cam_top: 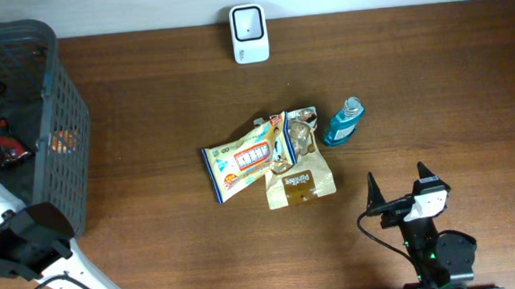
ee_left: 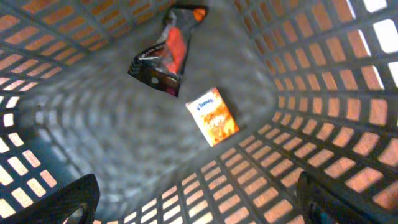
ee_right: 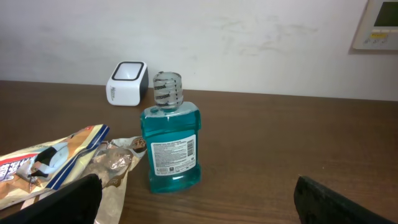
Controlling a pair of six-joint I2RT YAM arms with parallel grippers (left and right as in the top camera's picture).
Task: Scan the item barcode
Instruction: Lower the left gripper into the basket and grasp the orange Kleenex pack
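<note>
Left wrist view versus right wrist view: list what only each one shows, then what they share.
Only the left wrist view: the inside of the grey basket, with a black-and-red packet and a small orange-and-white packet lying on its floor.
Only the right wrist view: a blue bottle standing upright on the table, a white scanner behind it by the wall, and snack bags at the left.
Both: the arm's own fingers at the lower corners, the left end effector and the right end effector each open and holding nothing.
</note>
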